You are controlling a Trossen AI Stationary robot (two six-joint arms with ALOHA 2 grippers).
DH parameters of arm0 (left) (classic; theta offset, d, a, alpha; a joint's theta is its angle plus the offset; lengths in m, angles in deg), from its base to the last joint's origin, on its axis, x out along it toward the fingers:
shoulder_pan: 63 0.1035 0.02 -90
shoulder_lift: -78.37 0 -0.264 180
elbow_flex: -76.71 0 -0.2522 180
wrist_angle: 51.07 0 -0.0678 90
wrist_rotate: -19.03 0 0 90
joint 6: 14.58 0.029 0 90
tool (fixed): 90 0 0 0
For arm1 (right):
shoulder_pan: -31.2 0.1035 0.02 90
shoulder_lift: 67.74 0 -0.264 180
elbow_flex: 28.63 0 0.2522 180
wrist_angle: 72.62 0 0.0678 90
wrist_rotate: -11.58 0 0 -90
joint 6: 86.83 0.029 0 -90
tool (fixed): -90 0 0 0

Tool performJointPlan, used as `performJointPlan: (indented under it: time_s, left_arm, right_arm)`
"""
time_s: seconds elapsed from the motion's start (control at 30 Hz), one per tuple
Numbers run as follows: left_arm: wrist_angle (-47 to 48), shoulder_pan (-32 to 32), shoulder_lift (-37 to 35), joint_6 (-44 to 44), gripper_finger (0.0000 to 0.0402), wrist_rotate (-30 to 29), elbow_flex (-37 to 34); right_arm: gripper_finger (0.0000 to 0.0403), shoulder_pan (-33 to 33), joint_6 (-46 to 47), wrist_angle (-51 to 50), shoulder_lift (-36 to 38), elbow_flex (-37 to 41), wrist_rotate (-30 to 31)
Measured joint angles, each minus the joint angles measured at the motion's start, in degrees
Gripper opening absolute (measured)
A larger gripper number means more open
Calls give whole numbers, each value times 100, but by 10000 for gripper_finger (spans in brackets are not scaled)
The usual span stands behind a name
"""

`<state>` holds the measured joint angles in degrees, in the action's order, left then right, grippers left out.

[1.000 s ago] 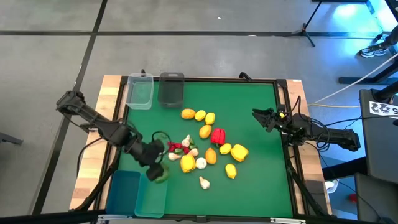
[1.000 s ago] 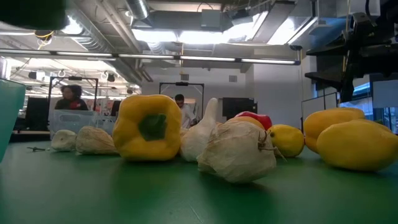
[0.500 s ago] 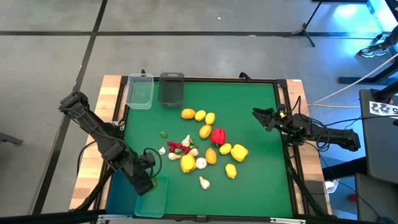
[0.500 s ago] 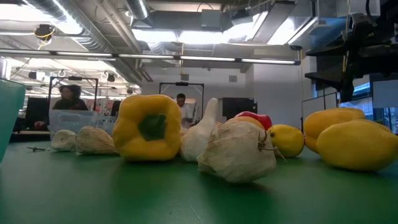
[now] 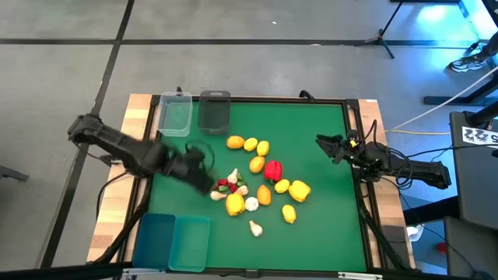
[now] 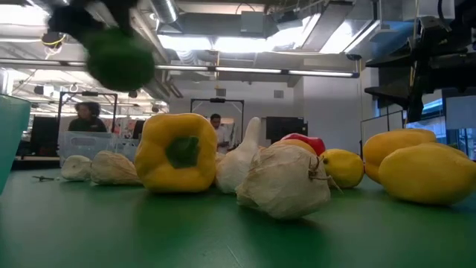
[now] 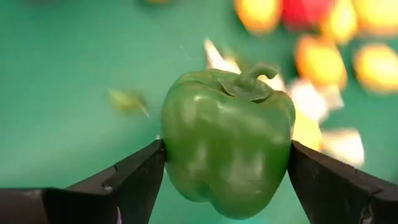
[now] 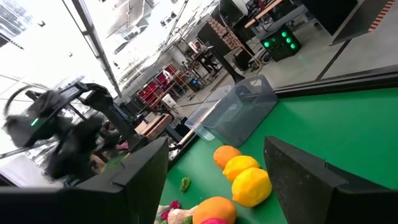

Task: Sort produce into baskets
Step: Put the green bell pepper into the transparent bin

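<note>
left gripper (image 7: 225, 163) is clamped on a green pepper (image 7: 227, 142), one finger on each side, held up off the green table (image 5: 311, 140) just left of the produce pile. right gripper (image 5: 321, 143) sits idle over the table's right side, fingers spread, holding nothing. two clear baskets (image 5: 176, 113) at the far left edge, two teal baskets (image 5: 191, 243) at the near left corner. pile mid-table: yellow pepper (image 6: 175, 152), red pepper (image 5: 272, 169), lemons (image 6: 428, 173), garlic (image 6: 284, 180).
</note>
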<state>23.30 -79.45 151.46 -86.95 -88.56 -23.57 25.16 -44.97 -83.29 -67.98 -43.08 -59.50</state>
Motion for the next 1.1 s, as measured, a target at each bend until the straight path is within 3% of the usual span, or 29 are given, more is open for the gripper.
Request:
performJointPlan:
  time_s: [0.27,0.47,0.8,0.97,1.1]
  left_arm:
    - [791,2686,-92,1092,315,-637,2]
    - [1412,4187,-92,1520,315,-1022,2]
    - [807,6013,-92,3015,315,-1146,1]
    - [-243,6797,-19,3280,315,-662,2]
    - [-430,7072,239,3226,315,-534,2]
  right_arm:
    - [261,1,1,0,-1,0,2]
    - [261,1,3,0,-1,0,2]
    - [261,0,-12,0,0,0,7]
    - [261,0,-17,0,0,0,9]
    - [261,1,-17,0,-1,0,9]
